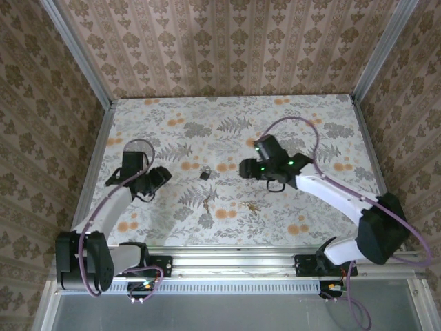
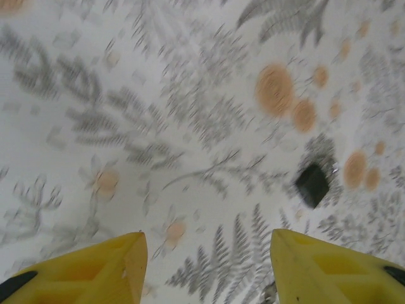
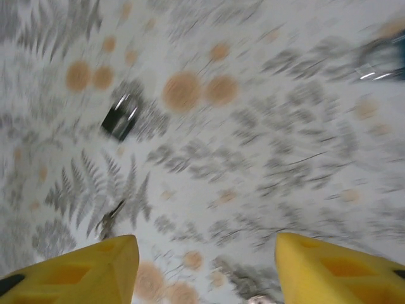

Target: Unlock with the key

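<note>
Overhead, the left claw (image 1: 162, 176) and the right claw (image 1: 246, 167) both hang released above the flowered table (image 1: 310, 131), with the lock (image 1: 205, 175) and the key (image 1: 207, 203) lying loose between them.

From the lock, which sits near the table's middle, the left claw is at 9 o'clock and the right claw at 3 o'clock, both apart from it. The key lies flat at the lock's 6 o'clock, near but not touching, and a second thin brassy piece (image 1: 251, 205), too small to tell, lies at 4 o'clock. On each wrist camera the yellow fingers (image 2: 95, 266) stand apart with bare cloth between them. The lock shows at 2 o'clock for the left claw and 11 o'clock for the right. Any marking on the lock is too blurred to read.
</note>
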You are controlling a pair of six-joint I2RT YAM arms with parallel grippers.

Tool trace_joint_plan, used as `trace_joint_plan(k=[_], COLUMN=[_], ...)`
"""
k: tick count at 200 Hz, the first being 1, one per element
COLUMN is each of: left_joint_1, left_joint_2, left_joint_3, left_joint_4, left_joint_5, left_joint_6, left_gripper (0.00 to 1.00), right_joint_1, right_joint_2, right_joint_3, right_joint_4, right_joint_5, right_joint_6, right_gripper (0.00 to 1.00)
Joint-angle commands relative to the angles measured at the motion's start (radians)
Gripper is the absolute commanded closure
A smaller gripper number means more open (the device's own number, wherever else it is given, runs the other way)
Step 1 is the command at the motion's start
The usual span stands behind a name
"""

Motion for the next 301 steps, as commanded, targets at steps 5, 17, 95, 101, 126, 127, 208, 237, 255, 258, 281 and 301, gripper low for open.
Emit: trace_joint_plan(k=[5,17,95,101,126,127,208,237,255,258,281,301], left_joint_1=[-0.006,-0.006,-0.006,-0.005,-0.005,-0.006,-0.005,-0.006,-0.006,-0.006,-0.009,-0.018], left_joint_2=[-0.08,-0.102,-0.113,-0.113,-0.114,-0.114,-0.114,-0.109,-0.102,-0.101,-0.091,-0.083], left_joint_3=[-0.092,-0.122,-0.196,-0.195,-0.197,-0.198,-0.227,-0.233,-0.24,-0.241,-0.244,-0.233], left_joint_4=[-0.034,-0.026,0.006,0.006,0.003,0.003,0.027,0.032,0.043,0.044,0.056,0.06], left_joint_5=[-0.013,-0.01,-0.025,-0.022,-0.023,-0.024,-0.015,-0.017,-0.017,-0.016,-0.012,-0.013], left_joint_6=[-0.076,-0.089,-0.138,-0.137,-0.134,-0.134,-0.156,-0.162,-0.167,-0.169,-0.175,-0.174], left_gripper=[0.32,0.32,0.31,0.31,0.3,0.3,0.3,0.3,0.3,0.3,0.3,0.3], right_joint_1=[0.085,0.121,0.304,0.313,0.33,0.33,0.336,0.339,0.339,0.339,0.335,0.318], right_joint_2=[0.133,0.211,0.521,0.54,0.61,0.613,0.758,0.79,0.794,0.793,0.768,0.707], right_joint_3=[0.112,0.17,0.44,0.458,0.514,0.516,0.64,0.655,0.641,0.638,0.596,0.521], right_joint_4=[-0.043,-0.085,-0.245,-0.259,-0.289,-0.291,-0.364,-0.376,-0.373,-0.373,-0.344,-0.285], right_joint_5=[-0.016,-0.005,-0.004,0.003,0.015,0.015,0.077,0.097,0.105,0.106,0.118,0.124], right_joint_6=[0.001,0.0,-0.002,-0.002,0.002,0.003,0.024,0.026,0.024,0.025,0.022,0.019], right_gripper=[0.56,0.62,0.53,0.52,0.53,0.53,0.61,0.68,0.78,0.8,0.88,0.95])
